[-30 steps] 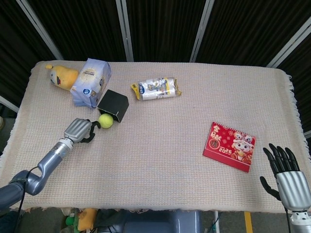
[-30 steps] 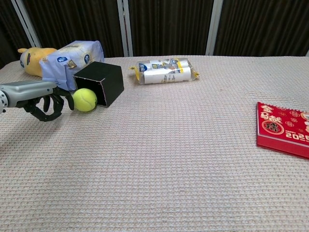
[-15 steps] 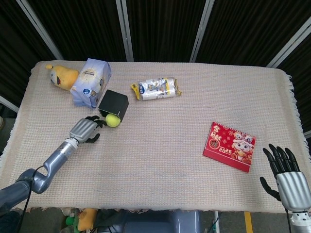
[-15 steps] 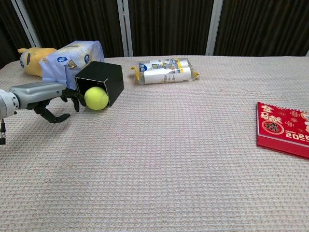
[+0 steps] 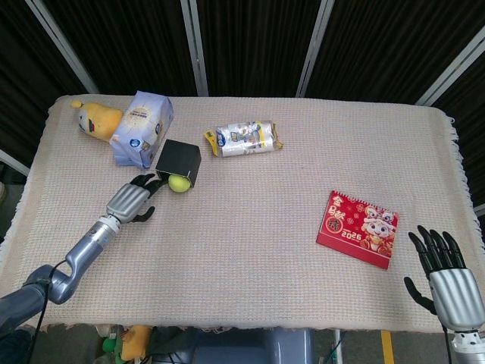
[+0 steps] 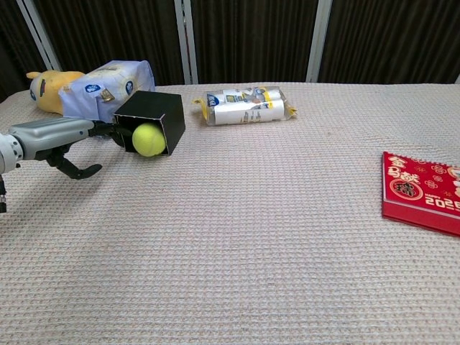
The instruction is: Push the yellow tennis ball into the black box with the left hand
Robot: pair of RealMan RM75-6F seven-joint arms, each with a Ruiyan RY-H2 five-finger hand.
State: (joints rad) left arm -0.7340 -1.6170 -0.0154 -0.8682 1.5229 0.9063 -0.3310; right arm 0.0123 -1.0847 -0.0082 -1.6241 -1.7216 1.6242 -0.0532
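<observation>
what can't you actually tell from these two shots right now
- How far the yellow tennis ball sits inside the black box: both views show it only at the mouth.
- Whether the left robot hand touches the ball: chest view, box edge hides the fingertips.
- Right robot hand: head view only, wrist cut by the bottom edge.
- Red calendar: chest view, cropped by the right edge.
- Snack pack print: too small.
</observation>
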